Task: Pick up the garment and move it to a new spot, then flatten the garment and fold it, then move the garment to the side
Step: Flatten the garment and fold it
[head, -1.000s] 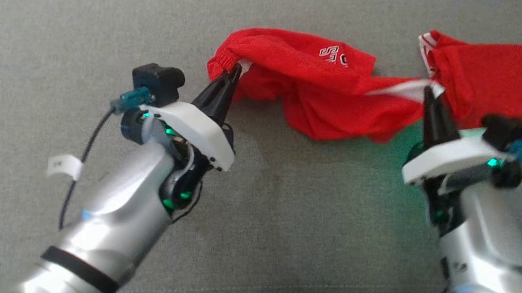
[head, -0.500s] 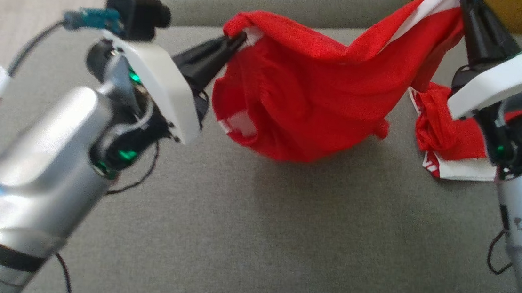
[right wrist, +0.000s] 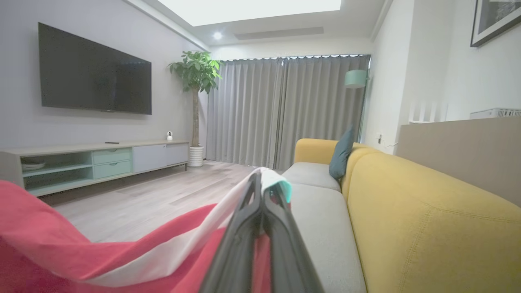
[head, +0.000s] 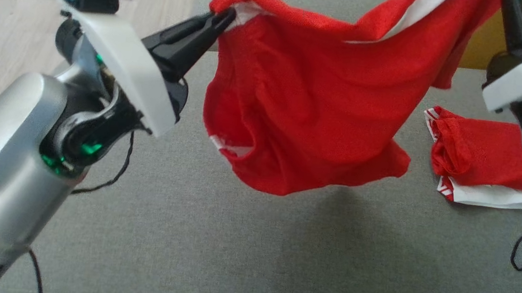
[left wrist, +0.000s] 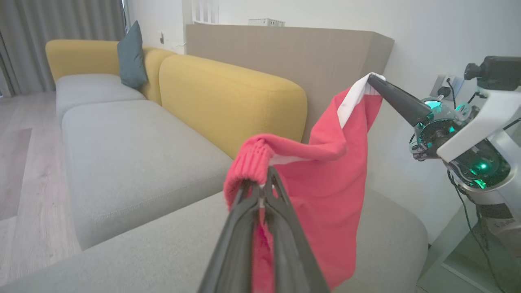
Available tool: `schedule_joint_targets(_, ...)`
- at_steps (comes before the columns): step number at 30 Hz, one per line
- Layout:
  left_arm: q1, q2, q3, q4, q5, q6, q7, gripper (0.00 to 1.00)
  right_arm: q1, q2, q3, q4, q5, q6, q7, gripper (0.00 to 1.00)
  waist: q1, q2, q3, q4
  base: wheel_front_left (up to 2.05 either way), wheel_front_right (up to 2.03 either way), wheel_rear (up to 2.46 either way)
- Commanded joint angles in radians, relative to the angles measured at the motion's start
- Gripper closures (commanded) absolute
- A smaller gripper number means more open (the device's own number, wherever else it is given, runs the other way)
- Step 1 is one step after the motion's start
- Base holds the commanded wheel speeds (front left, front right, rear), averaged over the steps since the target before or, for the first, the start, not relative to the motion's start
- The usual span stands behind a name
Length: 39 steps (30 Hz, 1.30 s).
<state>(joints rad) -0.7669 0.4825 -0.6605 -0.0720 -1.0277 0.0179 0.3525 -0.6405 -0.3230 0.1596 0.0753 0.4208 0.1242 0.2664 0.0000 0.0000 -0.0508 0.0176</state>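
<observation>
Garment [head: 310,122] hangs between left gripper [head: 222,18] and right gripper [left wrist: 372,79]

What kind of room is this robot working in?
Most likely a home living room: a wall-mounted TV, a grey sofa with yellow backrests, and floor-length curtains across the window wall.

The right tool [right wrist: 261,183] is clamped on the white band of the red garment [right wrist: 44,240], just left of the yellow sofa [right wrist: 411,219]. A teal cushion [right wrist: 342,152] leans at the sofa's far end. Grey curtains [right wrist: 285,110] hang beyond the sofa, and a television [right wrist: 93,75] is mounted well to its left.
</observation>
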Motion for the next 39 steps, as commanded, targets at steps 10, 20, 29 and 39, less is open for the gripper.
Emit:
schedule_joint_targets(10,-0.038,0.076,0.112,-0.049,-0.005,0.045,-0.014,1.0,0.005,0.042,-0.053,-0.08,-0.045,0.007,0.079,1.0,0.0,0.0,0.043,0.02,0.0,0.0,0.0)
schedule_joint_targets(20,-0.325,0.0,0.141,0.241,0.138,0.002,-0.162,1.0,-0.399,0.103,-0.058,0.18,-0.165,0.007,-0.057,1.0,0.0,0.0,0.261,-0.018,0.0,0.0,0.0)
schedule_joint_targets(29,-0.652,-0.114,0.172,0.648,0.277,-0.053,-0.475,1.0,-0.787,0.225,-0.097,0.613,-0.324,0.007,-0.372,1.0,0.0,0.0,0.42,-0.064,0.0,0.0,0.0)
schedule_joint_targets(39,-0.575,-0.231,0.131,0.89,0.31,-0.128,-0.611,1.0,-0.732,0.269,-0.006,0.932,-0.305,0.007,-0.483,1.0,0.0,0.0,0.506,-0.054,0.0,0.0,0.0)
